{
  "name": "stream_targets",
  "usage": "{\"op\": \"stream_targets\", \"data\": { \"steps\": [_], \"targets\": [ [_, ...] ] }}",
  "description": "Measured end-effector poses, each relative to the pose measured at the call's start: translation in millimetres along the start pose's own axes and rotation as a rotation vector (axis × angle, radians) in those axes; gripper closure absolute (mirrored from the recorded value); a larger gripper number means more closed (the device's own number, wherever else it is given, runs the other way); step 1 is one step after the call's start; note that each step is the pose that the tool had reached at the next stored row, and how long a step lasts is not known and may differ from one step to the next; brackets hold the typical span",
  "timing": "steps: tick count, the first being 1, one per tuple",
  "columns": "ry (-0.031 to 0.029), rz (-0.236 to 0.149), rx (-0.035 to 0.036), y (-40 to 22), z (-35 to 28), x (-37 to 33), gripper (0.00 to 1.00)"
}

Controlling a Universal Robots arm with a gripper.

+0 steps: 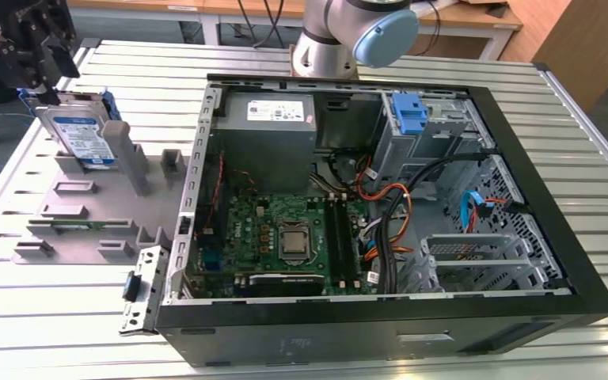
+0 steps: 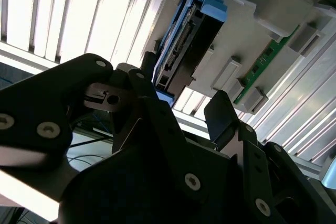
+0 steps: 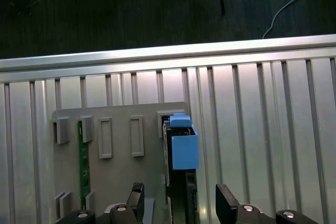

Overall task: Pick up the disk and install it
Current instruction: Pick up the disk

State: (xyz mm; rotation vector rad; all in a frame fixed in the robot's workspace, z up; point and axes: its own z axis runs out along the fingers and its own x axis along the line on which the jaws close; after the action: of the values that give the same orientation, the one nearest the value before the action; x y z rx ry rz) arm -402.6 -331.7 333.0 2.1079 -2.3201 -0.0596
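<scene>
A ribbed aluminium table (image 1: 29, 317) carries everything, and its slats pass under the gripper (image 3: 181, 195). Directly below the gripper a flat grey holder plate (image 1: 104, 207) with upright posts and slots rests on the slats. Just beside that plate, off to one side of the gripper, an open black computer case (image 1: 389, 328) lies on its side on the same table

The gripper (image 1: 42, 95) hangs at ten o'clock in the scene, just over the top edge of the disk (image 1: 80, 136). The disk stands upright in a slot of the grey fixture (image 1: 82, 226). At three o'clock from the fixture, the open computer case (image 1: 389, 321) lies on the slatted metal table (image 1: 29, 332). Inside it, the grey power supply (image 1: 272, 115) sits at twelve o'clock from the green motherboard (image 1: 272, 233).
</scene>
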Motion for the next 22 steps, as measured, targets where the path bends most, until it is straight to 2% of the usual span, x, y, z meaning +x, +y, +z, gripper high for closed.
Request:
{"op": "stream_targets", "data": {
  "steps": [2, 8, 14, 22],
  "targets": [
    [0.0002, 0.0, -0.0001, 0.0, 1.4, 0.0, 0.36],
    [0.0, -0.008, 0.0022, -0.3, 10.5, 0.2, 0.36],
    [0.0002, -0.047, 0.0042, -0.4, 17.4, 0.4, 0.36],
    [0.001, -0.119, 0.0051, -0.3, 23.7, 0.5, 0.36]
  ]
}}
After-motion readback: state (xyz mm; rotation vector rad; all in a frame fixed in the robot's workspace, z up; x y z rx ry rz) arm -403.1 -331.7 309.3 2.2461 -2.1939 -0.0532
